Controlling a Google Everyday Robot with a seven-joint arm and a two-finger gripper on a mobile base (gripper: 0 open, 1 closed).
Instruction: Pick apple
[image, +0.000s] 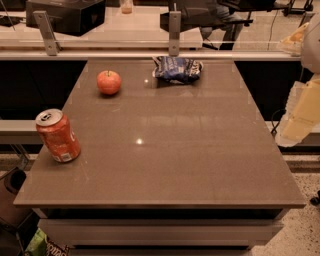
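The apple (109, 82) is small, round and red-orange with a short stem. It sits on the brown table (190, 165) at the far left. My gripper (296, 120) shows as a pale white and yellowish shape at the right edge of the view. It hangs beyond the table's right side, far from the apple, and holds nothing that I can see.
An orange-red soda can (57, 135) stands upright near the table's left edge. A crumpled blue chip bag (177, 69) lies at the far middle. A metal rail with posts (174, 31) and a glass pane run behind the table.
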